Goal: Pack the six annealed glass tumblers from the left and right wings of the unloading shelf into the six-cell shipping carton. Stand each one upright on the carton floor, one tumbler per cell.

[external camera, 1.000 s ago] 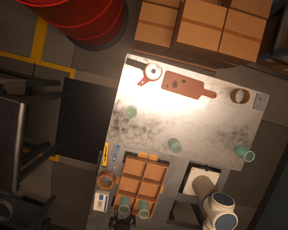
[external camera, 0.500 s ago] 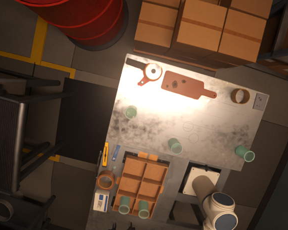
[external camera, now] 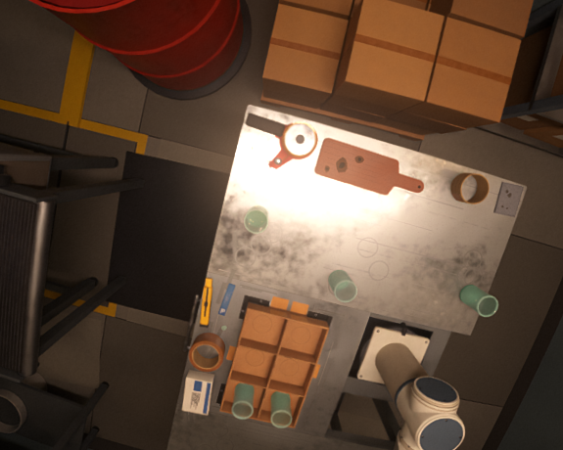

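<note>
Two green glass tumblers [external camera: 243, 401] [external camera: 281, 410] stand upright in the two nearest cells of the orange six-cell carton [external camera: 274, 364], whose other cells are empty. Three more green tumblers stand on the steel shelf: one on the left wing [external camera: 256, 219], one near the middle front [external camera: 343, 286], and one at the right front edge [external camera: 479, 300]. Only the arm's base and elbow joint [external camera: 428, 408] show at the lower right. The gripper itself is out of view.
A tape roll [external camera: 207, 351] and a small white-and-blue box [external camera: 197, 393] sit just left of the carton. A yellow knife [external camera: 205, 302] lies above them. At the back of the shelf are a wooden board [external camera: 362, 168], a tape dispenser [external camera: 296, 142] and a brown ring [external camera: 469, 188].
</note>
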